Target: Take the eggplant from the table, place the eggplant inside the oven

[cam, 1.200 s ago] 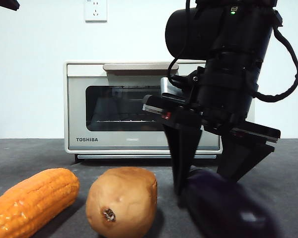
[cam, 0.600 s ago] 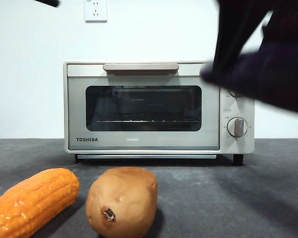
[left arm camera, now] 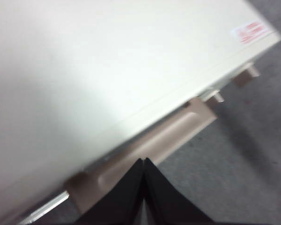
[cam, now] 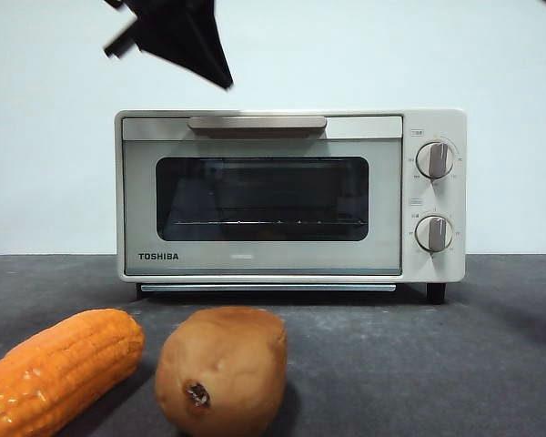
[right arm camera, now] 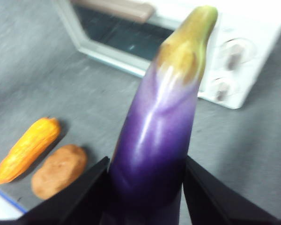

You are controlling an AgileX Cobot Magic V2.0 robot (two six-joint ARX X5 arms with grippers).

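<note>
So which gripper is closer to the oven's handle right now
Left. The left gripper hangs just above the oven's handle, jaws shut. The right gripper holds the eggplant high above the table, farther off.

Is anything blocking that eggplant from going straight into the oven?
Yes: the oven's glass door is shut. The right pincer holds the eggplant in the air above the table, while the left pincer, jaws shut, hovers at the door handle.
</note>
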